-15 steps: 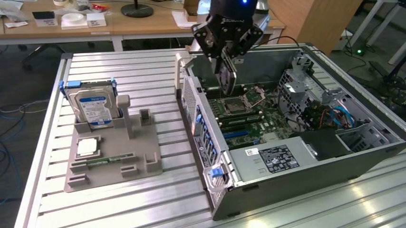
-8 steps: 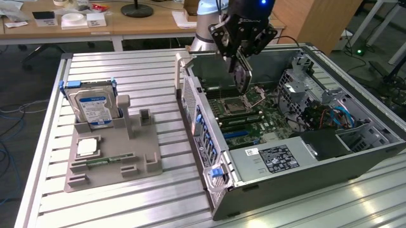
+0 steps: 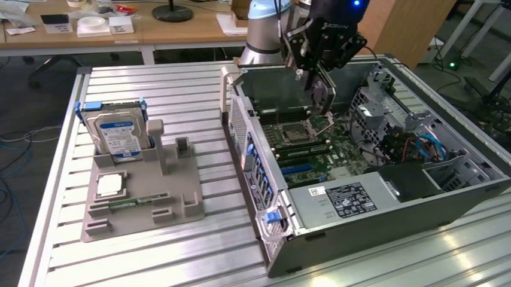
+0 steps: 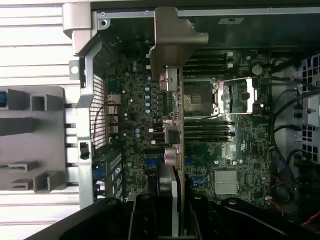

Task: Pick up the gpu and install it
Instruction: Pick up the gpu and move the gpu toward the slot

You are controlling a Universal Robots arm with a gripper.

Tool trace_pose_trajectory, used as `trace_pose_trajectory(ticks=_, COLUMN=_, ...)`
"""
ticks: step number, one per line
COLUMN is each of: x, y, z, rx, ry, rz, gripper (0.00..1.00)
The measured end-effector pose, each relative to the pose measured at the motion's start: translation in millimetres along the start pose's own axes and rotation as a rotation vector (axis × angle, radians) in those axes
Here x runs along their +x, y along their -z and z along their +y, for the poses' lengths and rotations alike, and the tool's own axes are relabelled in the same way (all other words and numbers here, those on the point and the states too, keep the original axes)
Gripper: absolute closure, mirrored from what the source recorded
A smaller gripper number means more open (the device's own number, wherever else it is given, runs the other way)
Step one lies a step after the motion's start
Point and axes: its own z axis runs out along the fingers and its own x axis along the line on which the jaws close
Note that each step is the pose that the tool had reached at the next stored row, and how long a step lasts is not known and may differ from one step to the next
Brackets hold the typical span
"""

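Your gripper (image 3: 322, 75) is clamped on the gpu (image 4: 172, 135), which hangs straight below it, long axis seemingly level above the motherboard (image 4: 130, 100), near its CPU socket (image 4: 235, 95)

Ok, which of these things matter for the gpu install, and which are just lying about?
In the job:
- gpu, gripped in the claw
- open case below it
- motherboard inside the case

Lying about:
- hard drive, upright in the grey holder
- memory stick, flat on the same holder
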Motion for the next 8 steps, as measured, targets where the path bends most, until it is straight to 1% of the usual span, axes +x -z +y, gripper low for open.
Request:
trace_pose_trajectory(ticks=3, x=-11.4, y=0.1, z=0.5, rx=0.0, ry=0.0, rz=0.0005, gripper=0.72)
trace_pose_trajectory(ticks=8, x=-34.4, y=0.3, z=1.5, rx=0.0001, ry=0.0, rz=0.0005, gripper=0.72)
